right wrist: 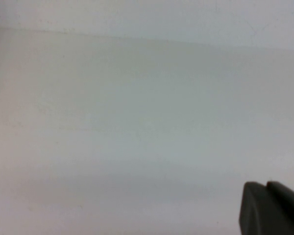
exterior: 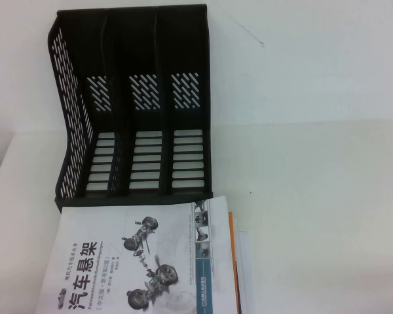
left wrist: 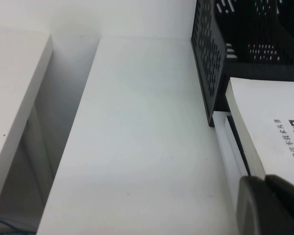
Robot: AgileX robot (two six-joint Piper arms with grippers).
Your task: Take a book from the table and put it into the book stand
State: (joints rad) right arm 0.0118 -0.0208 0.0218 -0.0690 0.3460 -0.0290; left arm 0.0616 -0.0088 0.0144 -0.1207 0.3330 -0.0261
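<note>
black book stand (exterior: 134,104) at the table's (exterior: 314,170) far side; the book (exterior: 134,261) lies flat just before it, atop an orange-edged book (exterior: 231,255). left gripper (left wrist: 272,205) beside the book's corner, right gripper (right wrist: 272,208) over bare tabletop; fingers of both are closed on nothing.

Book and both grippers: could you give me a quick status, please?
Left gripper beside the book, right gripper over bare table. Book flat on a stack before the stand, ungripped. All three slots empty, nothing blocking.

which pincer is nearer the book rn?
Left. The left pincer sits at the book edge; the right pincer sees only bare table.
</note>
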